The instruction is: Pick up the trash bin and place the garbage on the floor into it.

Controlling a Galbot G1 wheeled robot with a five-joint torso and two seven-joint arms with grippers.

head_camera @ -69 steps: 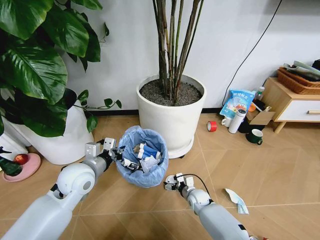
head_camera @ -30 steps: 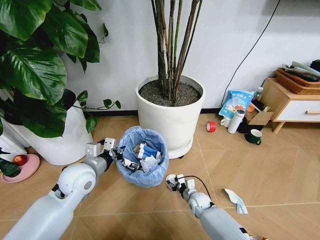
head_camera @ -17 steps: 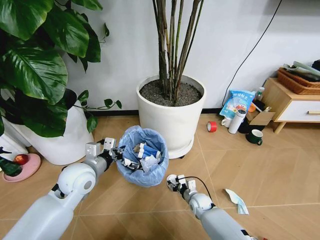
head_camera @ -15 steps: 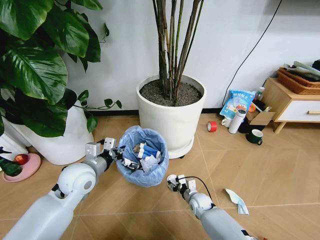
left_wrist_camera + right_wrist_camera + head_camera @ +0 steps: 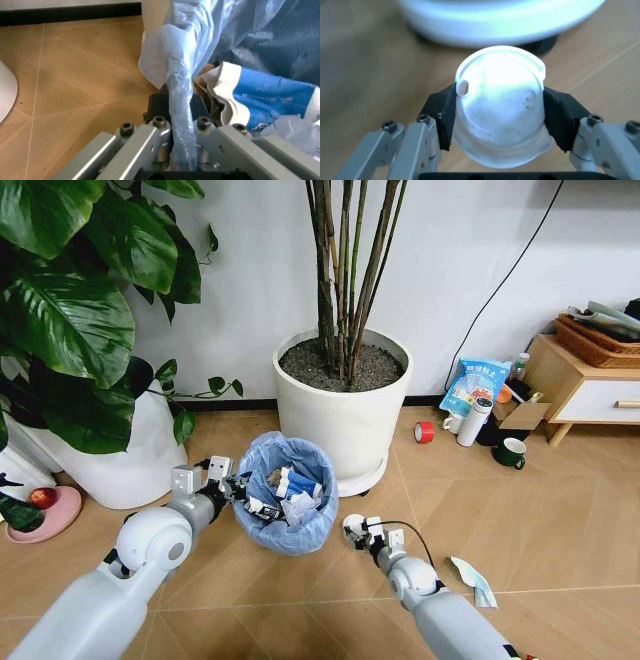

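Observation:
The trash bin (image 5: 288,505), lined with a crinkled light-blue bag, hangs above the floor in front of the big white plant pot. My left gripper (image 5: 236,488) is shut on its near-left rim; in the left wrist view the fingers pinch the bag-covered rim (image 5: 179,112). Crumpled white and blue garbage (image 5: 287,490) lies inside the bin. To the right of the bin, my right gripper (image 5: 356,532) is shut on a white round disc (image 5: 500,120), a cup lid. A flat blue-white wrapper (image 5: 472,580) lies on the floor further right.
A large white plant pot (image 5: 342,408) stands right behind the bin, another white pot (image 5: 120,450) at the left. A red tape roll (image 5: 424,432), white bottle (image 5: 473,422), green mug (image 5: 511,452) and wooden cabinet (image 5: 580,385) sit at the right. Open wood floor lies ahead.
My right gripper, holding the white disc, has shifted a little to the right and up, away from the bin's side. The left arm and bin have stayed still.

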